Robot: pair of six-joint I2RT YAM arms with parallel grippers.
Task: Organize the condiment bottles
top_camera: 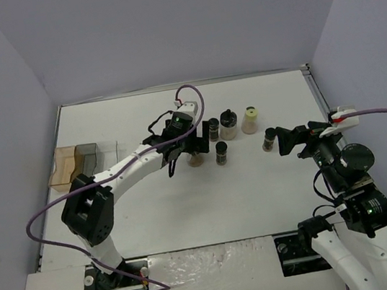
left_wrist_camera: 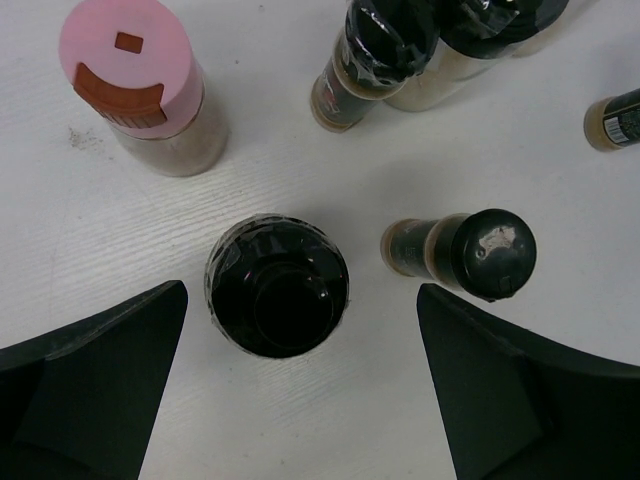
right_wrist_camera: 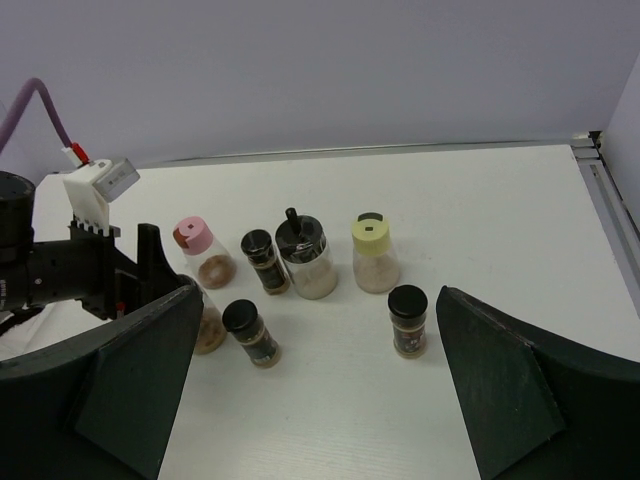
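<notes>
You are working in a robotics lab test cell: a white table [top_camera: 209,201] boxed in by plain pale walls [top_camera: 161,26] at 9, 12 and 3 o'clock, two arms [top_camera: 121,172] bolted down at 6 o'clock, and purple cables [top_camera: 378,111] looping loose.

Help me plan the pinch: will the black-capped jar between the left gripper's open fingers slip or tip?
The black-capped jar looks rigid, but its glossy cap may slip. Standing upright, it could tip if nudged high, into the smaller black-capped jar beside it.
</notes>
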